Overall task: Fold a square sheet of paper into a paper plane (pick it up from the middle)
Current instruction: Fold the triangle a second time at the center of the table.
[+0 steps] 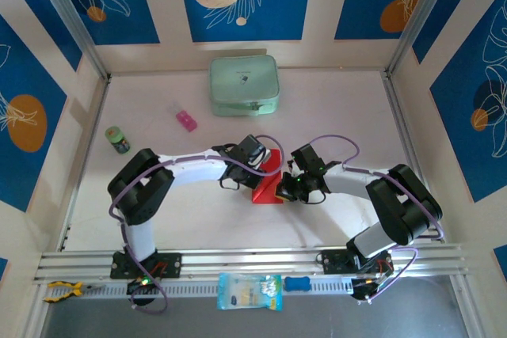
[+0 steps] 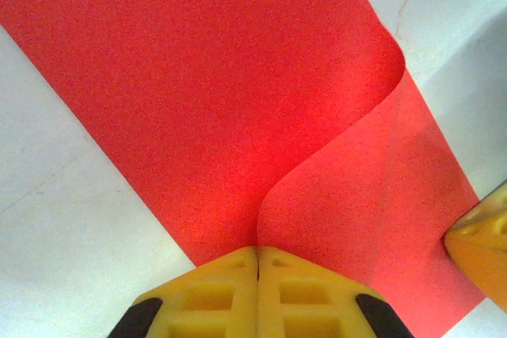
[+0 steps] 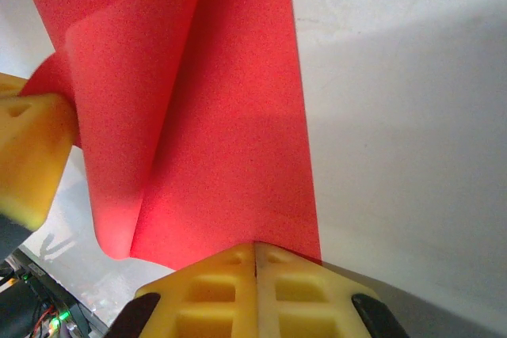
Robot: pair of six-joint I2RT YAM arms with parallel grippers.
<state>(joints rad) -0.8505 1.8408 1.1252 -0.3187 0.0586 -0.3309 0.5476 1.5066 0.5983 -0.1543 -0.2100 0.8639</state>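
White tabletop (image 1: 348, 116): near edge cut off by the rail (image 1: 238, 260) in top view. Pale green case (image 1: 243, 85) sits back centre, fully visible, well apart from the rest. L arm (image 1: 182, 172) & R arm (image 1: 356, 181) meet mid-tabletop. Their wrists cover most of the red sheet (image 1: 268, 193), so from above just a small red wedge shows btwn them and its outline can't be made out. In the wrist cams the sheet runs out of frame. It's plain bright red, unmarked, lying on the tabletop w/ 1 flap curled up & over in a soft roll, not pressed flat.

L fingers (image 2: 250, 260): yellow, together, tips where the flap lifts. Pinching the sheet or just pressing on it, can't tell. R fingers (image 3: 249, 256): also together, tips at the sheet's edge, same doubt. Each wrist cam catches a cropped corner of the other side's yellow finger.

Small stuff: blue packet (image 1: 249, 291) on the rail, print illegible. Green can (image 1: 118, 139) & pink block (image 1: 186, 120) are on the L side, details too small to read.
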